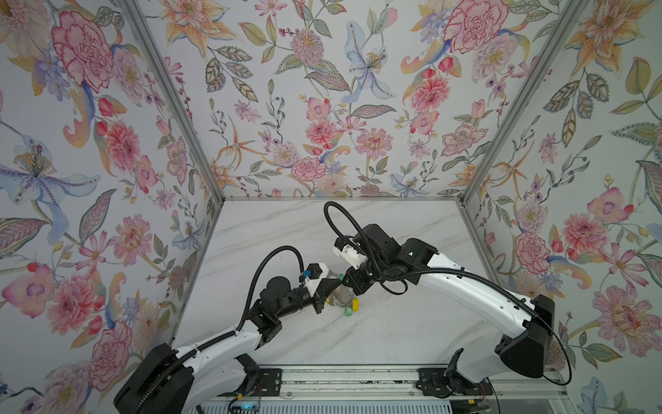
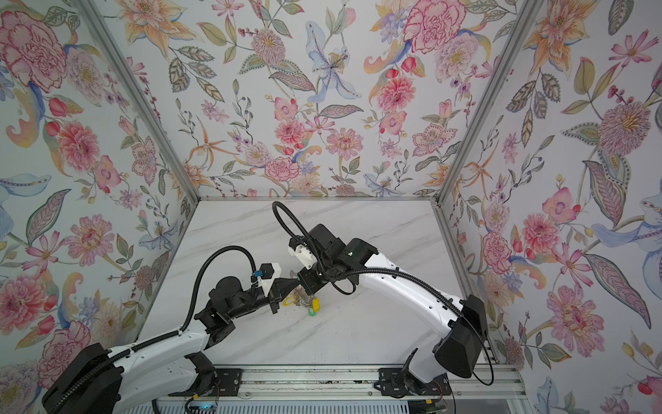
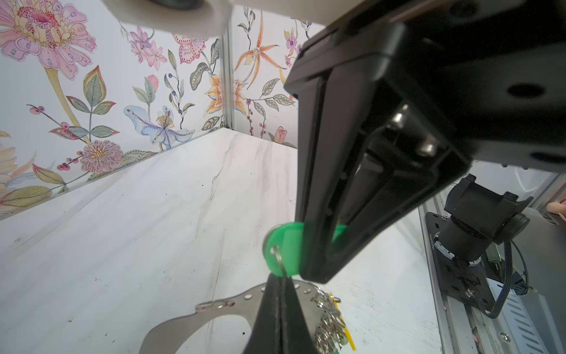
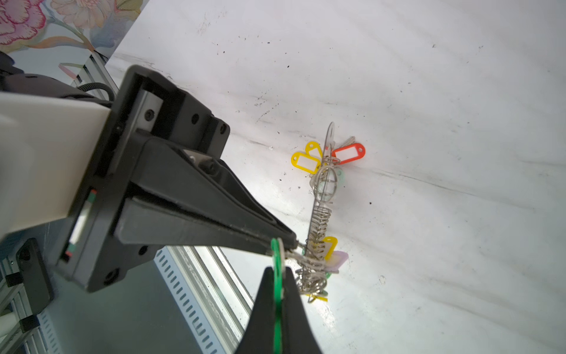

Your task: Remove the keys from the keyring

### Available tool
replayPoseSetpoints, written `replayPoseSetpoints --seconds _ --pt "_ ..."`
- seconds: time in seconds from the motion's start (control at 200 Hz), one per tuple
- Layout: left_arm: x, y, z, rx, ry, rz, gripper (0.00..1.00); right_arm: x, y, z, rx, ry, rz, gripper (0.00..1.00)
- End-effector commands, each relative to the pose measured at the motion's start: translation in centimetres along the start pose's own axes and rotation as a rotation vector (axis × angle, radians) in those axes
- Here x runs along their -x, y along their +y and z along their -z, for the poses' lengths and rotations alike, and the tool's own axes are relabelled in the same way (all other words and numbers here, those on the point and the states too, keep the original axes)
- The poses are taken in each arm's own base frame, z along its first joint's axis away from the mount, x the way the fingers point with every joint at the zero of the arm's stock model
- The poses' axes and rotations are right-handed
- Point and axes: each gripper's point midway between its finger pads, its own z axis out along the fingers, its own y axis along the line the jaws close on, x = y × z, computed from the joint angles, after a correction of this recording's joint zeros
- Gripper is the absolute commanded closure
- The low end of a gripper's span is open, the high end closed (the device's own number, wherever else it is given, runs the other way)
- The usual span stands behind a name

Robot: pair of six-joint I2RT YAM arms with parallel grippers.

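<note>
Keys [image 4: 348, 142] hang on the keyring [image 3: 180, 320], their tags' [image 4: 303, 161] white labels blank.

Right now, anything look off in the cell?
Nothing damaged. The keyring is held on edge, not flat: left gripper at its rim, right gripper on a green tag. Dark specks litter the table.

Robot lab enclosure, floral-papered walls [image 1: 322, 107], aluminium frame posts [image 1: 174, 104], marble-look tabletop [image 1: 358, 340], mounting rail [image 1: 358, 380]
</note>
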Motion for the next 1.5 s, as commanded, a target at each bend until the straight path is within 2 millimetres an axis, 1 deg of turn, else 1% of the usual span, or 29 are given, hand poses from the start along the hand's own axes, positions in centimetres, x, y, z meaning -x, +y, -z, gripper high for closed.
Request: replayPoseSetpoints --seconds 0.0,0.19,0.36,0.545,0.781,0.886,0.936,0.946,0.961,1.071,1.166,1.201,1.321,1.351,1.496 --pt "-1.0 0.1 0.1 0.012 -0.003 0.031 1.0 2.5 2.6 1.9 0.078 -0.085 0.064 1.0" --pt "-1.0 0.3 0.0 0.015 -0.059 0.054 1.0 3.0 2.9 2.6 0.079 -0.085 0.04 1.0" --pt "-0.9 0.3 -0.1 0.002 -0.114 0.087 1.0 3.1 3.3 2.0 0.089 -0.064 0.023 1.0" --pt "-1.1 0.2 -0.2 -0.018 -0.162 0.12 1.0 3.6 3.9 1.8 0.096 -0.064 0.016 0.94" --pt "-1.3 -0.2 -0.8 -0.069 -0.207 0.173 1.0 4.2 4.8 1.2 0.103 -0.05 0.033 0.84" --pt "-1.4 -0.3 -0.8 -0.08 -0.221 0.187 1.0 4.3 4.8 0.8 0.104 -0.042 0.034 0.83" --pt "-0.9 -0.5 -0.6 -0.089 -0.243 0.185 1.0 4.3 4.8 0.6 0.104 -0.038 0.034 0.82" --pt "-1.7 -0.4 -0.8 -0.085 -0.224 0.197 1.0 4.3 4.8 0.6 0.104 -0.039 0.032 0.81" --pt "-1.8 -0.3 -0.9 -0.085 -0.222 0.202 1.0 4.3 4.7 0.6 0.103 -0.038 0.032 0.8" --pt "-1.7 -0.5 -0.9 -0.094 -0.231 0.208 1.0 4.3 4.5 0.7 0.087 -0.044 0.033 0.79" --pt "-1.6 -0.4 -0.8 -0.092 -0.233 0.207 1.0 4.3 3.6 1.2 0.057 -0.058 0.023 0.78" --pt "-1.6 -0.4 -0.8 -0.093 -0.234 0.206 1.0 4.3 2.9 1.5 0.033 -0.069 0.017 0.77" --pt "-1.2 -0.7 -0.7 -0.11 -0.242 0.205 1.0 3.2 0.0 2.2 -0.044 -0.086 -0.009 0.76" --pt "-1.1 -0.8 -0.7 -0.115 -0.245 0.205 1.0 2.7 -1.1 2.0 -0.072 -0.086 -0.02 0.76" --pt "-0.3 -1.5 -0.3 -0.156 -0.267 0.191 1.0 1.0 -5.4 3.0 -0.142 -0.172 -0.123 0.75"
